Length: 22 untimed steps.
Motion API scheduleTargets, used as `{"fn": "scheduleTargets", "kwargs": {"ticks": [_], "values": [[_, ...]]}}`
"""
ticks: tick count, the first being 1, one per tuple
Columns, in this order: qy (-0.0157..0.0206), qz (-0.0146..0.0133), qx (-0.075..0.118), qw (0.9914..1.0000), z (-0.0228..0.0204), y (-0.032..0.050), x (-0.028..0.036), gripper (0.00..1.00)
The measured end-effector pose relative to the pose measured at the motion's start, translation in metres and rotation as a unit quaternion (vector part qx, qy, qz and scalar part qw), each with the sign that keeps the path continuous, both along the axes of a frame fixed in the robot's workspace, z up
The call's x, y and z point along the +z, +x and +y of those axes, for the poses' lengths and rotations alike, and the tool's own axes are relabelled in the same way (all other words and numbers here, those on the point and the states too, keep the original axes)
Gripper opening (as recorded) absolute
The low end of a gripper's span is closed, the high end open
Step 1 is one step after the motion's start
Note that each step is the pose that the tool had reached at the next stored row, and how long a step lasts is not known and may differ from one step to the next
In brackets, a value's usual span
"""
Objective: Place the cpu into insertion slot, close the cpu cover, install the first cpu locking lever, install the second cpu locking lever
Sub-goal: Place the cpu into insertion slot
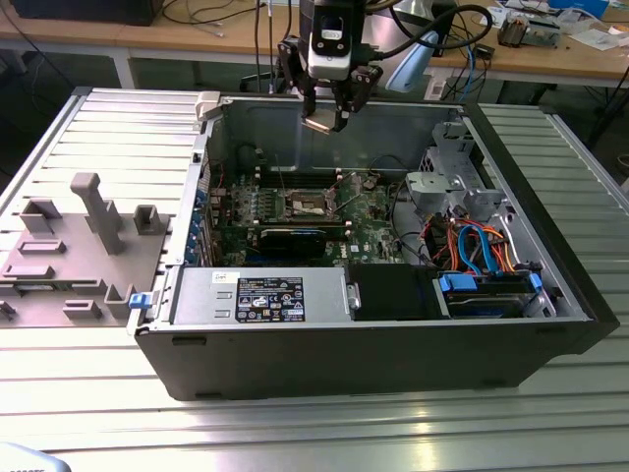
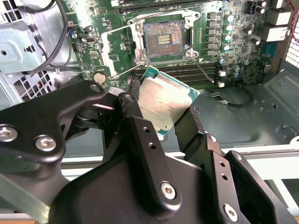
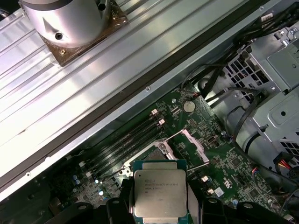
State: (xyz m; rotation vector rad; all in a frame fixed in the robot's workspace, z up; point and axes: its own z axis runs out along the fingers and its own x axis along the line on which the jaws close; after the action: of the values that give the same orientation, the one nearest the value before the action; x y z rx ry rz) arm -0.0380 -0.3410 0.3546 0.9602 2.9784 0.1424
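My gripper (image 1: 324, 120) hangs high over the open computer case, shut on the cpu (image 1: 320, 125). In both wrist views the cpu's (image 2: 164, 101) (image 3: 160, 190) pale metal top sits between the black fingers (image 2: 136, 122), held by two opposite edges. Well below it lies the insertion slot (image 2: 163, 39) (image 1: 307, 205) on the green motherboard (image 2: 233, 56), its dark contact field uncovered. The cpu cover (image 2: 116, 47) (image 3: 192, 145) is swung open beside the slot. A thin wire locking lever (image 2: 202, 65) stands out from the slot's other side.
The case's rear wall (image 1: 275, 128) rises close behind the gripper. A drive cage with orange and blue cables (image 1: 472, 246) fills the exterior view's right. A power supply (image 1: 260, 297) sits at the case front. A grey fixture plate (image 1: 69, 246) lies outside on the left.
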Motion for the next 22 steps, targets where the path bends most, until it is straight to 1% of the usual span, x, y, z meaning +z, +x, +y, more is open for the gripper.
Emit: {"fn": "scheduleTargets", "kwargs": {"ticks": [22], "values": [[0.0000, 0.0000, -0.020, 0.99981, -0.0004, 0.0000, 0.0000, 0.55]]}}
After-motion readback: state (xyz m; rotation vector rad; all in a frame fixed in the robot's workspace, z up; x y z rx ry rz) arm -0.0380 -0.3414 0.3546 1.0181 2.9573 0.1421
